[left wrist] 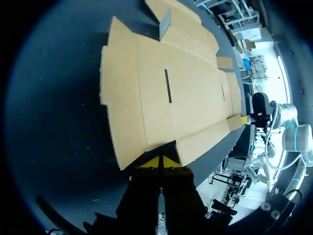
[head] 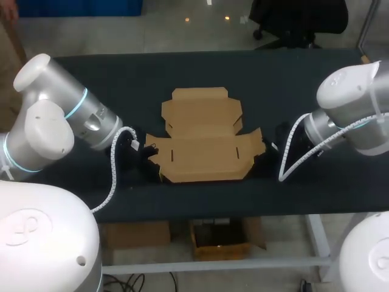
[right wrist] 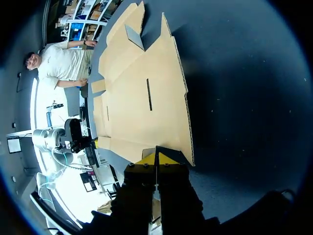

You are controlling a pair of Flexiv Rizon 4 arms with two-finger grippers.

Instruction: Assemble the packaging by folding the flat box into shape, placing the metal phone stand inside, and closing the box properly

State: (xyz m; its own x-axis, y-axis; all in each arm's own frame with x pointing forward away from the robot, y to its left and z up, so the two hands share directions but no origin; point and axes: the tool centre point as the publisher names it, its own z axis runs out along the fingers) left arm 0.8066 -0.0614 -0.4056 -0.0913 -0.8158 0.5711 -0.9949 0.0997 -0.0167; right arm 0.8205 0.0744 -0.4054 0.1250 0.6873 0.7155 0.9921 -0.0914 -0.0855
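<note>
The flat box (head: 203, 146) lies unfolded on the surface (head: 304, 79) (stand not visible). All steps remain. Left jaws and right jaws: pressed together.

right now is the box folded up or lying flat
Flat: the box lies spread on the table, only one small flap raised.

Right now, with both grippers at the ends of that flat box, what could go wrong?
The left gripper and right gripper sit at opposite ends of the flat box; uneven pushing could slide or skew it on the table. Their closed tips are at thin side flaps, which might crease off the fold lines. No phone stand shows in any view, so packing may stall.
</note>
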